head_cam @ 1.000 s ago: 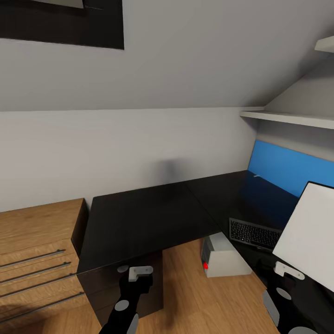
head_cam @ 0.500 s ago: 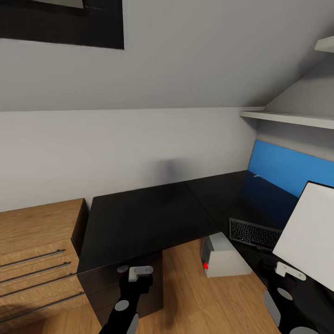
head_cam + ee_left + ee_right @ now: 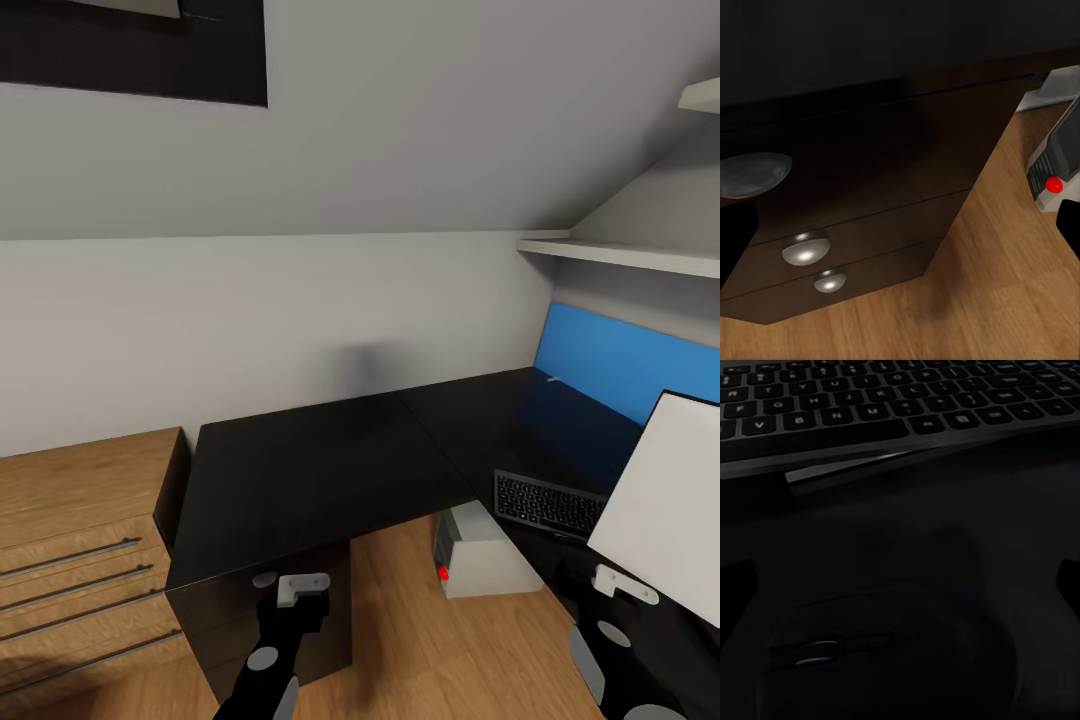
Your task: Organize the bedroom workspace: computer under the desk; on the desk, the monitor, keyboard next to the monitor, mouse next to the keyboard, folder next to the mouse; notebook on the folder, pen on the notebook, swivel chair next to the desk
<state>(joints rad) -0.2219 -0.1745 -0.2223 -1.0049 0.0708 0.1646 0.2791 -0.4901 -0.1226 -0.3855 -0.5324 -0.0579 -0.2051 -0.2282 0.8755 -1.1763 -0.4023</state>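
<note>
Against the grey wall, the desk (image 3: 300, 470) spreads its glossy black L-shaped top, one wing running toward the blue wall panel (image 3: 625, 360). Keyboard (image 3: 548, 503) lies flat on the right wing, just beside the monitor (image 3: 665, 510), whose white screen faces the room. Computer (image 3: 480, 555) stands on the wooden floor in the desk's inner corner, tucked partly under the top, red dot low on its front. Light wooden chest of drawers (image 3: 80, 550) sits beside the desk's left end.

Left gripper (image 3: 900, 225) hangs in front of the black drawers (image 3: 870, 195) with round silver knobs (image 3: 805, 247); fingertips at the frame edges, spread wide, nothing between them. Right gripper (image 3: 900, 585) hovers low over the desk surface, jaws wide apart, a dark mouse (image 3: 877, 649) between them, the keyboard just beyond it.
</note>
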